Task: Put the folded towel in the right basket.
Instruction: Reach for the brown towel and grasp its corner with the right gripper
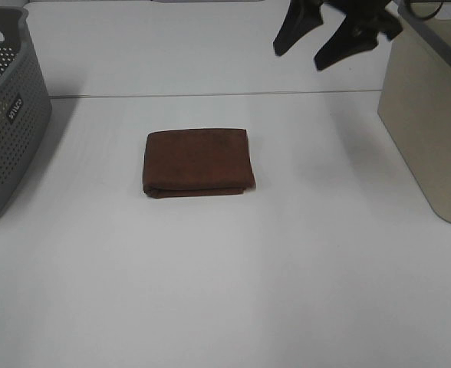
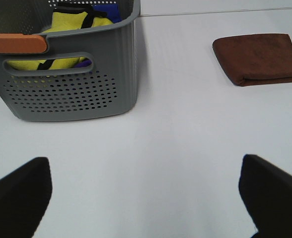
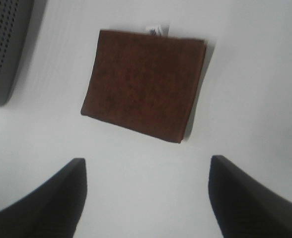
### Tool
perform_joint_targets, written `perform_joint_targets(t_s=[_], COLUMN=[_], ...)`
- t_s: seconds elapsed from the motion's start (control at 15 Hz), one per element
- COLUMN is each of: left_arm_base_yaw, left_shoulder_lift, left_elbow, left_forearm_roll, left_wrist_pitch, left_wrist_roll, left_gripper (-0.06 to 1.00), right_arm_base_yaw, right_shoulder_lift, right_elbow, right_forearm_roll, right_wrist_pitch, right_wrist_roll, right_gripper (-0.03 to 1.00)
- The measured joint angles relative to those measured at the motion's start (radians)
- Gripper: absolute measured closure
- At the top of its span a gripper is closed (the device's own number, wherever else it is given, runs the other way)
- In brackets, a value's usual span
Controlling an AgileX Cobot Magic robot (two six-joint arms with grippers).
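The folded brown towel (image 1: 199,162) lies flat on the white table, near its middle. It also shows in the left wrist view (image 2: 261,58) and in the right wrist view (image 3: 145,83). The beige right basket (image 1: 431,115) stands at the table's right edge. My right gripper (image 1: 316,42) is open and empty, raised high at the back right, above and behind the towel, beside the beige basket. My left gripper (image 2: 146,196) is open and empty, high over the table to the left of the towel; it is out of the exterior high view.
A grey perforated basket (image 1: 3,115) stands at the left edge; it holds yellow and blue cloth (image 2: 74,25) and has an orange handle. A table seam (image 1: 210,95) runs across the back.
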Motion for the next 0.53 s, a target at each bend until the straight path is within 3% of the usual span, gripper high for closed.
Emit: perform_joint_targets(t_s=[0.2, 0.53], left_arm_base_yaw=[0.000, 0.000], left_shoulder_lift=[0.000, 0.000], left_elbow=[0.000, 0.000], left_forearm_roll=[0.000, 0.000], left_wrist_pitch=[0.000, 0.000], left_wrist_roll=[0.000, 0.000], left_gripper=[-0.03, -0.03], right_arm_base_yaw=[0.003, 0.003], right_shoulder_lift=[0.161, 0.393], right_elbow=[-0.010, -0.110], right_forearm_roll=[0.106, 0.126], right_wrist_pitch=[0.026, 0.024], right_wrist_roll=[-0.056, -0.072], right_gripper=[0.31, 0.31])
